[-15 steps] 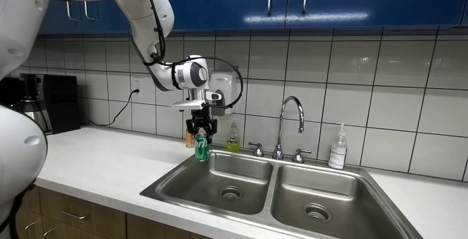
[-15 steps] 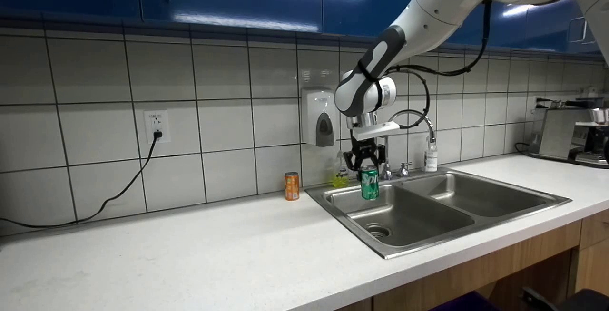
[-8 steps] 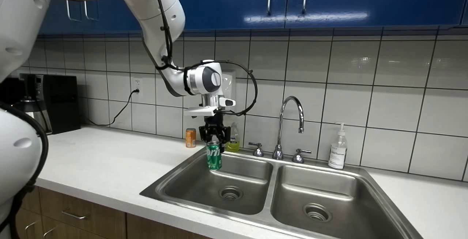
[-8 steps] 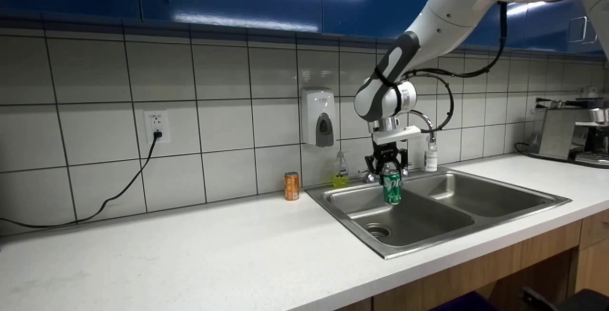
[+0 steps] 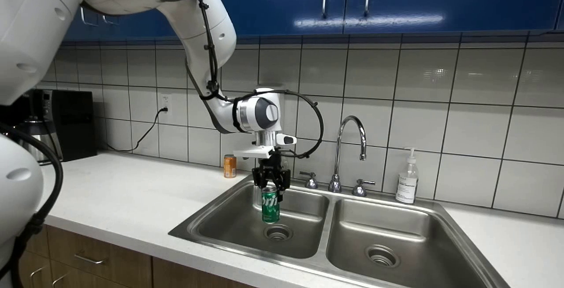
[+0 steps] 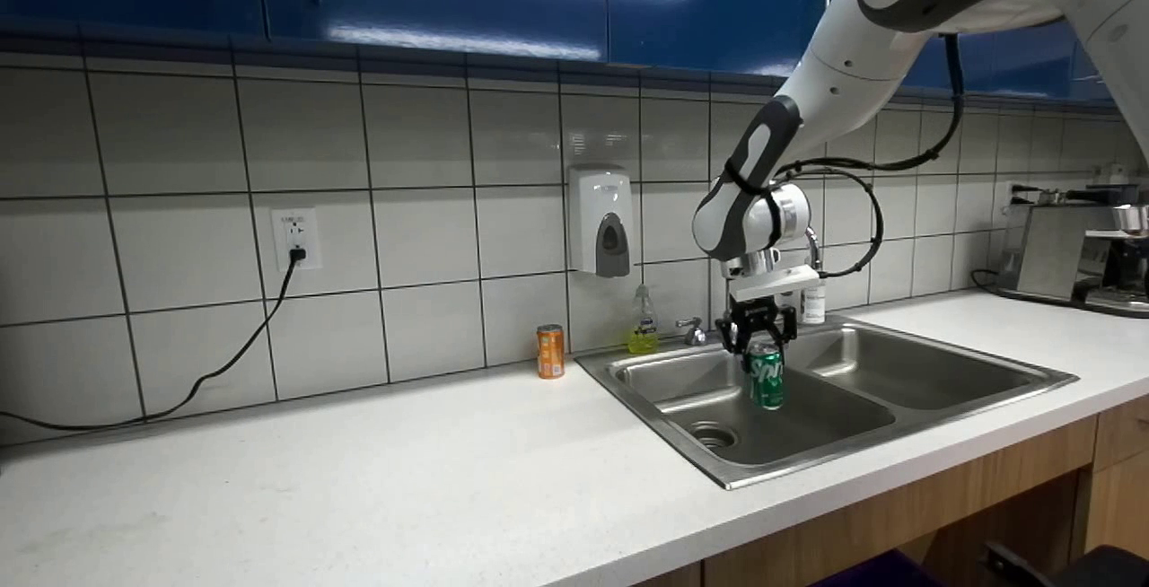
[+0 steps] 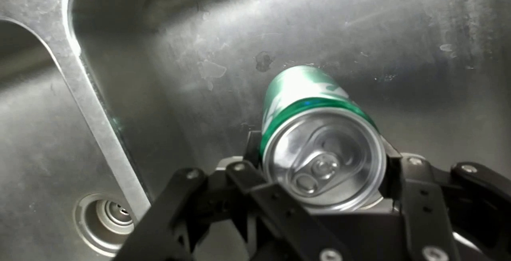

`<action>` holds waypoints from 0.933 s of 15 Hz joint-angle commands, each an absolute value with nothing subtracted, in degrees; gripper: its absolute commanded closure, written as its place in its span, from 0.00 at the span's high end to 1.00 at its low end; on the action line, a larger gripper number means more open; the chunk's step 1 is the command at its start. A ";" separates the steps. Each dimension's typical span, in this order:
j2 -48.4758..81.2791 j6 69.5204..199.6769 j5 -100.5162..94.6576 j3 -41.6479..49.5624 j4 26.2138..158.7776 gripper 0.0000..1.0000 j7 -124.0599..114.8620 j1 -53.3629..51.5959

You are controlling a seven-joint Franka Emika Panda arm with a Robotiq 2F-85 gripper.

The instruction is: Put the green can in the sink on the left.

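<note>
The green can (image 5: 270, 208) is upright between the fingers of my gripper (image 5: 269, 186), which is shut on its upper part. The can and gripper (image 6: 763, 358) hang inside the outline of the left basin (image 5: 220, 228) in both exterior views, with the can (image 6: 768, 383) in front of the basin's back wall. In the wrist view, the can's silver lid (image 7: 323, 157) faces me, with a black finger on each side. The basin's bare metal (image 7: 199, 73) lies below it. I cannot tell how far the can's base is from the floor.
A metal divider (image 7: 100, 117) separates this basin from the right basin (image 5: 423, 257). A tall faucet (image 5: 338, 147) with handles stands behind. An orange can (image 6: 550, 352) and a yellow soap bottle (image 6: 643, 327) stand near the back corner. A pump bottle (image 5: 407, 180) stands at the back right.
My gripper has carried the green can to the right and down, from the basin's back left corner to above its middle, lower than before. The grip looks the same.
</note>
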State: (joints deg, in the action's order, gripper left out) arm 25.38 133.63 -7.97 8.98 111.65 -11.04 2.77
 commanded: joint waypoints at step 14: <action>35.00 141.44 -6.99 9.80 109.89 0.39 -10.19 4.60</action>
